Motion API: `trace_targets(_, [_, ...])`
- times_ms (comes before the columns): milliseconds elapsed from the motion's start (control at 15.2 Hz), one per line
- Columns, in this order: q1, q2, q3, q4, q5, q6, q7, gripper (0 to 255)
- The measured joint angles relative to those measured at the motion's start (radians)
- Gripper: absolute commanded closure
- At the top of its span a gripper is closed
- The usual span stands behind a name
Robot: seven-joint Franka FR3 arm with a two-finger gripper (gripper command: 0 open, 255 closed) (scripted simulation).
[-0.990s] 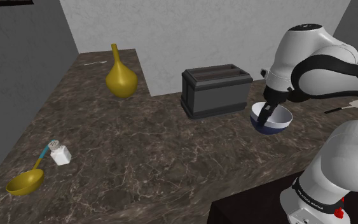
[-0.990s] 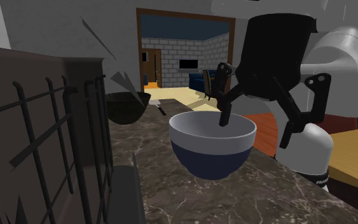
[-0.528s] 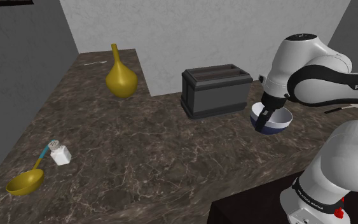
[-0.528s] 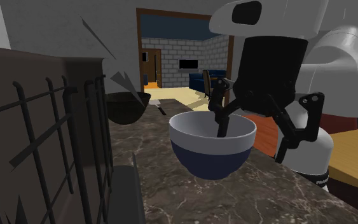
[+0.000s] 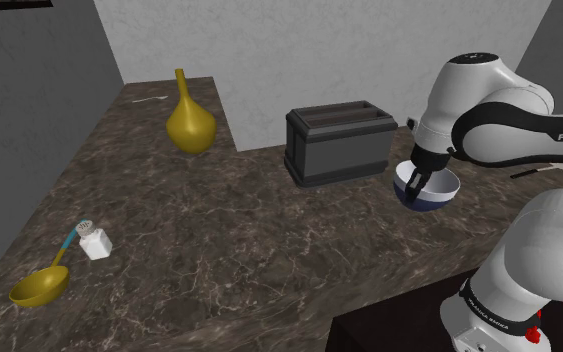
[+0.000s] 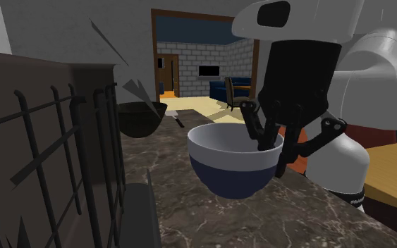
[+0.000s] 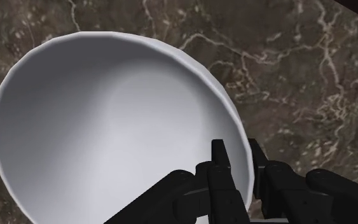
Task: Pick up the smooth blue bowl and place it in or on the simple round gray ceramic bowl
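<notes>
Gripper point(image 7: 237, 147) is pinching the blue bowl point(image 7: 107, 121) by its rim.
Lifting straight and level is looking safest, lest the rim slip.

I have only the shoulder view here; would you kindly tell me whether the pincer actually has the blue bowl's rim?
Observer: Yes. In the wrist view the pincer is shut on the blue bowl, one finger inside the rim and one outside.
Operator: Is it lifted?
Observer: Not yet. In the second exterior view its base appears to rest on the counter.
Operator: Where is the target?
Observer: A dark bowl stands on the counter beyond it, toward that view's left.
</notes>
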Motion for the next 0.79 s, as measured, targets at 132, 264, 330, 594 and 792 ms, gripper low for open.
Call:
trace_targets(132, [0.0,0.0,0.0,0.0,0.0,0.0,0.0,255])
trace_targets(264, [0.0,0.0,0.001,0.0,0.0,0.001,0.0,255])
trace_targets(330, [0.0,0.0,0.001,0.0,0.0,0.001,0.001,255])
trace_targets(594, [0.001,-0.004,0.001,0.025,0.002,-0.03,-0.003,255])
trace_targets(792, [0.003,-0.009,0.004,0.061,0.006,-0.071,-0.005,255])
